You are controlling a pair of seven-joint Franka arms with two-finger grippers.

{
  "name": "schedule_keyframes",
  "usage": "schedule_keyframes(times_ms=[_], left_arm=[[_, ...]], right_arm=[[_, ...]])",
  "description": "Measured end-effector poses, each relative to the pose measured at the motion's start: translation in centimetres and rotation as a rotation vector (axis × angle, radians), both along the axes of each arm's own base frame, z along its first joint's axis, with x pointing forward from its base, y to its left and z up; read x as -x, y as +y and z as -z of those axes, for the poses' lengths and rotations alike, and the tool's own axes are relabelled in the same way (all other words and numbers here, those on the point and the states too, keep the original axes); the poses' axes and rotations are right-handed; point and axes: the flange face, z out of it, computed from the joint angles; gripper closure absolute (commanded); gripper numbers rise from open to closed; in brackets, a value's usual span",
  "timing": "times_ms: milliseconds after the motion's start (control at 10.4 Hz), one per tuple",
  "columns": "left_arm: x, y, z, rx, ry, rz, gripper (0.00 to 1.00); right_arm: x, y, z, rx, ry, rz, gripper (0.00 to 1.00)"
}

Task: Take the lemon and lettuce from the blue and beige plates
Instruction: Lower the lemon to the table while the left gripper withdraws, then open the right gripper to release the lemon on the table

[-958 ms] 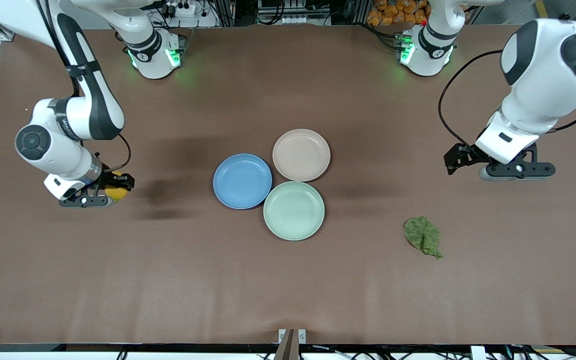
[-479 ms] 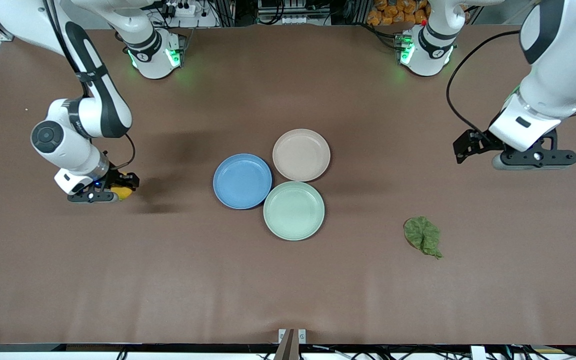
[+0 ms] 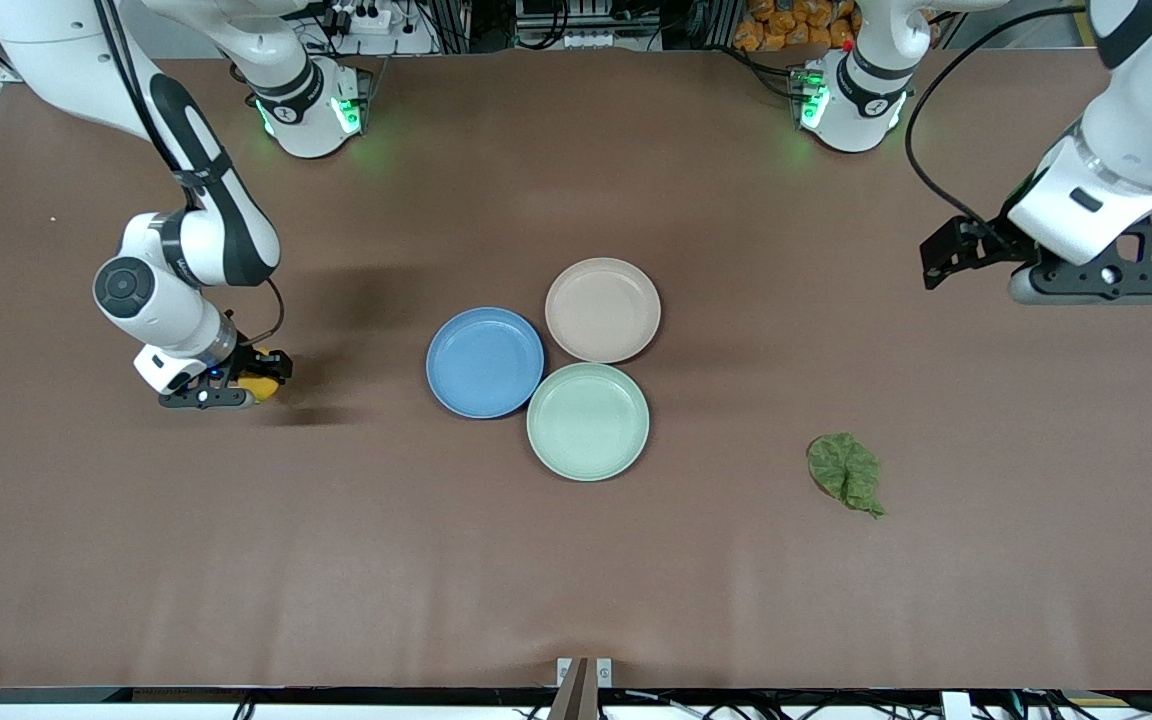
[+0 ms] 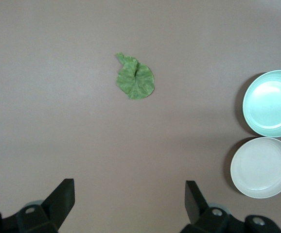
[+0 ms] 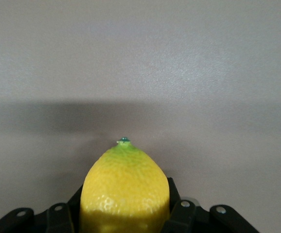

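The yellow lemon (image 3: 262, 386) is gripped by my right gripper (image 3: 236, 392), low over the bare table toward the right arm's end, apart from the plates. In the right wrist view the lemon (image 5: 125, 187) fills the space between the jaws of the right gripper (image 5: 125, 206). I cannot tell whether it touches the table. The green lettuce (image 3: 844, 472) lies flat on the table toward the left arm's end; it also shows in the left wrist view (image 4: 135, 80). The blue plate (image 3: 485, 362) and beige plate (image 3: 603, 309) are empty. My left gripper (image 3: 1101, 282) is open and empty, raised over the table; its jaws show in the left wrist view (image 4: 129, 199).
A mint-green plate (image 3: 588, 421), also empty, touches the blue and beige plates on the side nearer the front camera. The left wrist view shows the mint plate (image 4: 270, 103) and the beige plate (image 4: 262, 167). The brown table mat (image 3: 576, 580) covers the whole table.
My right gripper has moved with the lemon toward the plates and lower to the table. My left gripper has pulled up and away from the lettuce toward its own end.
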Motion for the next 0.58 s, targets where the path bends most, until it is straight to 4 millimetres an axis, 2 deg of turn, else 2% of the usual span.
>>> schedule_keyframes(times_ms=[192, 288, 383, 479, 575], left_arm=[[0.0, 0.1, -1.1, 0.004, -0.018, -0.002, 0.00], [0.1, 0.2, -1.7, 0.006, -0.029, -0.003, 0.00], [0.2, 0.2, -2.0, 0.007, -0.034, -0.003, 0.00], [0.3, 0.2, -2.2, 0.007, -0.036, -0.003, 0.00], [0.3, 0.2, -2.2, 0.007, -0.036, -0.002, 0.00]], right_arm=[[0.2, 0.0, 2.3, 0.000, -0.006, -0.002, 0.72], [0.1, 0.0, 2.5, 0.000, -0.013, -0.002, 0.72], [0.1, 0.0, 2.5, 0.000, -0.013, -0.002, 0.67], [0.1, 0.0, 2.5, 0.000, -0.013, -0.002, 0.07], [0.1, 0.0, 2.5, 0.000, -0.013, -0.002, 0.00]])
